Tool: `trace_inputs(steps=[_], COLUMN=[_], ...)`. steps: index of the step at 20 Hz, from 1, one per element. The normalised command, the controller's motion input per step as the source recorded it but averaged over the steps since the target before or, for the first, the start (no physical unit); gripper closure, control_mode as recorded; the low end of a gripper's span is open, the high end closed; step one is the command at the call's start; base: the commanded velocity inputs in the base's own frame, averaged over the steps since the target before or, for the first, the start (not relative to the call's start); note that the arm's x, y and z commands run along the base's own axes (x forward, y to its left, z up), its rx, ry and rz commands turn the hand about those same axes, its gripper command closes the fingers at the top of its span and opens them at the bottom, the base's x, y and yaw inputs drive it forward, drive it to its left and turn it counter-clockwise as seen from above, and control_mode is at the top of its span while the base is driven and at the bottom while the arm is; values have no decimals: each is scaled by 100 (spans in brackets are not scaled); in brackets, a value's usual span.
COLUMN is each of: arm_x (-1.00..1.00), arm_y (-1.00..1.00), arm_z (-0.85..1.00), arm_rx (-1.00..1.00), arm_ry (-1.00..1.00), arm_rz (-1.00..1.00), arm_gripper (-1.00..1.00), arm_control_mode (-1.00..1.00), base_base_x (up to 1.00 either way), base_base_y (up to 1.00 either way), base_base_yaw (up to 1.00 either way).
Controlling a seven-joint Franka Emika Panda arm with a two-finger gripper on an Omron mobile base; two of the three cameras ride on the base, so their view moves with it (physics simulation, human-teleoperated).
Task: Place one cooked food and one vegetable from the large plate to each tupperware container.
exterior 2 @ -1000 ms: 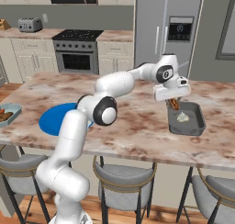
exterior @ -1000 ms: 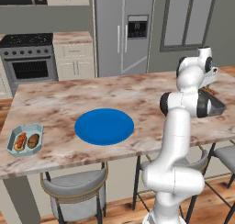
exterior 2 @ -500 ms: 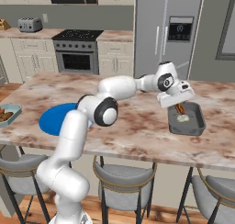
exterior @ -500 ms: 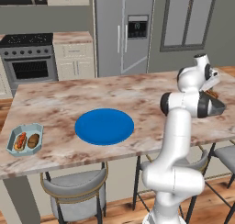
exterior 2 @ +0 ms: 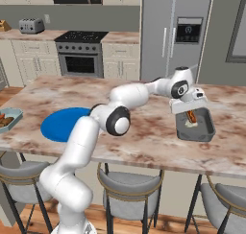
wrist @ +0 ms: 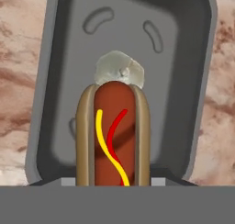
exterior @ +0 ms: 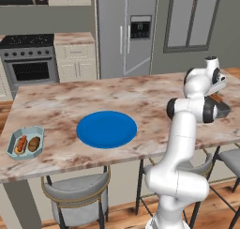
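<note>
Dark grey tub (wrist: 64, 58) under hot dog (wrist: 114, 136) | fingers gripping hot dog | pale vegetable (wrist: 119, 70) inside

The hand (exterior 2: 191, 117) is holding the hot dog (wrist: 114, 133) above the dark grey tub (exterior 2: 205, 132).

We see marble island counter (exterior: 70, 99): blue plate (exterior: 107, 129) mid, nr front edge; pale tub (exterior: 25, 142) at left end; dark tub (exterior 2: 195, 124) at right end.

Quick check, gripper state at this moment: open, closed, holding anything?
Gripper: closed on the hot dog, holding it over the dark grey tub.
</note>
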Motion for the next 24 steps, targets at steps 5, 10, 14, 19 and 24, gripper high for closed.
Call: trace_inputs(steps=[5,10,14,19,24], arm_x=[30,9,5,14,28], arm_y=[-1,0,0,-1,0], arm_z=[0,-15,-31,-14,0], arm_rx=[9,1,4,10,2], arm_ry=[0,-2,-1,0,0], arm_rz=[-1,0,0,0,0], arm_gripper=[100,100,100,100,100], arm_control_mode=[-100,-100,-100,-100,-100], base_base_x=[0,0,0,0,0], base_base_y=[0,0,0,0,0], base_base_yaw=[0,0,0,0,0])
